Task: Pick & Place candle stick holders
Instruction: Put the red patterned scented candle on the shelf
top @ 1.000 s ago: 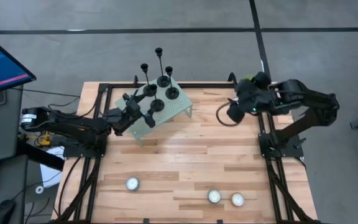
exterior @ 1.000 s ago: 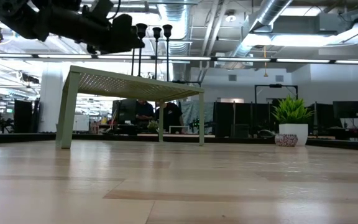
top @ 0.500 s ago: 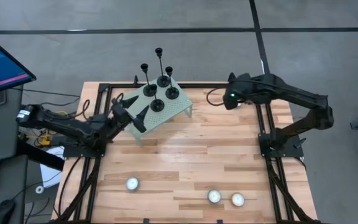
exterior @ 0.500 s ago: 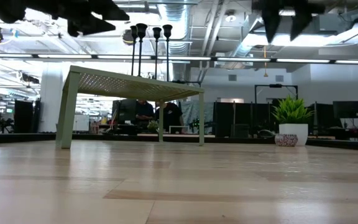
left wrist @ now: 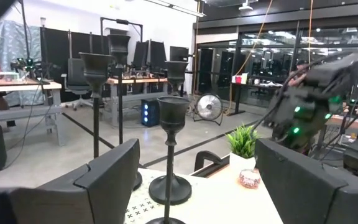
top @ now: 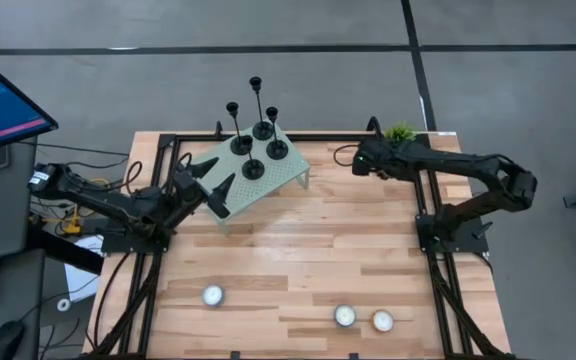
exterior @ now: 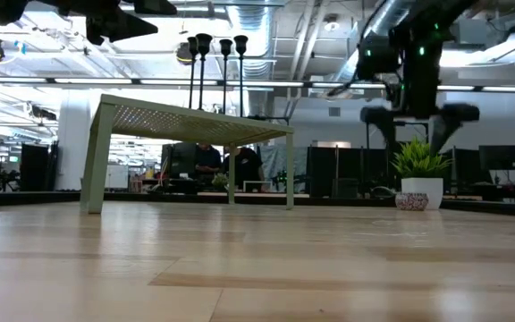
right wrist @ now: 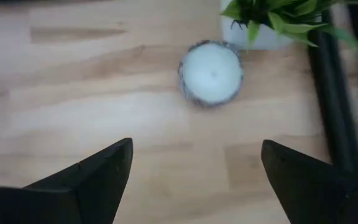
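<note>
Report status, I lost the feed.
Both tools open, empty: left beside stand, right near plant. Four holders on stand. Nothing blocking.

Matt black metal holders (top: 253, 168) stand on a pale green perforated metal stand (top: 290, 166) with a dull painted finish. The table (top: 298, 260) is smooth, lightly glossy wood planking. A white tealight (right wrist: 211, 73) sits in a silvery cup.
</note>
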Motion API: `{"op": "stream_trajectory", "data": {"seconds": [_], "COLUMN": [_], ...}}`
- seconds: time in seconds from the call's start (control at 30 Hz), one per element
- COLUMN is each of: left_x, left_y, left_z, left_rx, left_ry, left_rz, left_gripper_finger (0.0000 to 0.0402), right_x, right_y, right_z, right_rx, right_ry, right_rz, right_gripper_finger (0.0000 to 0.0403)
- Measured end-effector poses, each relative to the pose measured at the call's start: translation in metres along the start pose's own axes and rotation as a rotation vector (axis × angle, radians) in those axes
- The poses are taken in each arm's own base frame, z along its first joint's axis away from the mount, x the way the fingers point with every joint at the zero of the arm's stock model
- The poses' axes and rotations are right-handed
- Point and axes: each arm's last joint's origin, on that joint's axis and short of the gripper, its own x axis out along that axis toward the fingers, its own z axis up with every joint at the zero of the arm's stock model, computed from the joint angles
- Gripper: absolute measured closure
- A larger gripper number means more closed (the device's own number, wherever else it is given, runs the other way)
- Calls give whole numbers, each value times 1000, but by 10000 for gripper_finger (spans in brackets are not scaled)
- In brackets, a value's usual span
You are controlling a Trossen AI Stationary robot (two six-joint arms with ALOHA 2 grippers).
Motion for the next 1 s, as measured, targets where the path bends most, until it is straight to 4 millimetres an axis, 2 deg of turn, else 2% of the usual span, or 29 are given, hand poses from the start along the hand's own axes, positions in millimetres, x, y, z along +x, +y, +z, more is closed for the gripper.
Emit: {"op": "stream_trajectory", "data": {"seconds": [0.13,0.23,0.43,0.57,0.83,1.0], "left_x": [0,-1,-1,-2,-3,-4], "left_y": [1,2,3,5,7,9], "left_z": [1,2,4,6,8,10], "left_rx": [-7,-9,35,29,16,9], "left_ry": [-5,-5,-13,-18,-26,-30], "left_rz": [1,1,3,4,6,7], "left_gripper_finger": [83,83,83,83,83,83], "right_x": [22,28,36,49,78,95], "right_y": [-12,-17,-5,-7,8,7], "right_z": [1,5,16,11,8,3], "right_rx": [109,143,190,169,154,118], "right_ry": [-2,-23,-105,-81,-85,-49], "right_rz": [-42,-70,68,-32,-61,-139], "right_gripper_finger": [64,65,61,60,61,60]}}
